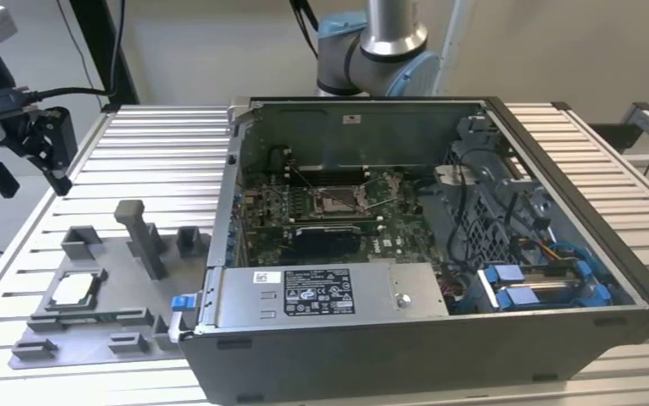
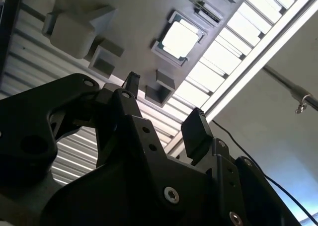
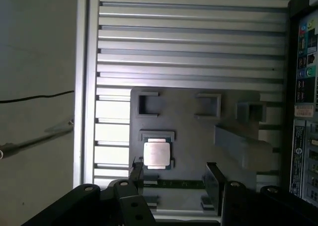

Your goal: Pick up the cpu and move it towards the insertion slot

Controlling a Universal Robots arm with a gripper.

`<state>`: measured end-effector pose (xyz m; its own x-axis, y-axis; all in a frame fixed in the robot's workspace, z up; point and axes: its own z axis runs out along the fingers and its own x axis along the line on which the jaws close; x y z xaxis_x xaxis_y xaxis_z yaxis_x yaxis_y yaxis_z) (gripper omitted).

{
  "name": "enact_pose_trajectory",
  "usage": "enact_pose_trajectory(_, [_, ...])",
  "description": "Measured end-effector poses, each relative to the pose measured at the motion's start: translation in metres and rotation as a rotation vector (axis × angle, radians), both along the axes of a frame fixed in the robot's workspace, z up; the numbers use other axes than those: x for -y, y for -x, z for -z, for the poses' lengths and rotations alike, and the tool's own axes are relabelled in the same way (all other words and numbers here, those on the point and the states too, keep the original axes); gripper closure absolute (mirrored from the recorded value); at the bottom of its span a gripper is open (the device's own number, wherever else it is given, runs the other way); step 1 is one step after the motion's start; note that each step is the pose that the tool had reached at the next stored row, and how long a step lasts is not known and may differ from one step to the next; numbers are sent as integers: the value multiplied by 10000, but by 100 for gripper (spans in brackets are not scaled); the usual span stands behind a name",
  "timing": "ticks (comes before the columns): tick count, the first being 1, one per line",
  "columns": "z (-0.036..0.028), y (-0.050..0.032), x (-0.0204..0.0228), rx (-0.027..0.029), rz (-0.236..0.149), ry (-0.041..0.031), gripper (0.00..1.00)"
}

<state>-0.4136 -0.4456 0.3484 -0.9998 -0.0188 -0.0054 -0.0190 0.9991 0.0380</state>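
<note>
The cpu [image 1: 73, 289] is a small silvery square lying flat in a recess of the grey plastic tray [image 1: 98, 338] on the exterior view's left. Both wrist views show the cpu [image 2: 178, 39] [image 3: 157, 155] face up in its recess. My gripper [image 1: 30, 179] hangs well above the table's left edge, beyond the tray, apart from the chip. It is open, its black fingers [image 2: 196, 131] [image 3: 213, 181] spread wide with nothing between them. The insertion slot [image 1: 339, 199] is the silver-framed socket on the green motherboard inside the open computer case.
The open computer case [image 1: 595, 330] fills the middle and right of the slatted metal table [image 1: 166, 144]. Grey upright blocks [image 1: 144, 237] stand on the tray between the chip and the case wall. The arm's base [image 1: 375, 51] rises behind the case. A power supply [image 1: 313, 292] sits at the case front.
</note>
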Motion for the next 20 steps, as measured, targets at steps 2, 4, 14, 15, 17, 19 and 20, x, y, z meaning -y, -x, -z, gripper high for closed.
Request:
enact_pose_trajectory(2, [3,0,0,1,5,0,0])
enact_pose_trajectory(4, [5,0,0,2,5,-1,0])
enact_pose_trajectory(14, [34,0,0,1,4,-1,0])
enact_pose_trajectory(15, [37,0,0,1,4,0,0])
enact_pose_trajectory(17, [44,0,0,1,4,0,0])
enact_pose_trajectory(19, [51,0,0,1,4,-1,0])
enact_pose_trajectory(20, [55,0,0,1,4,-1,0])
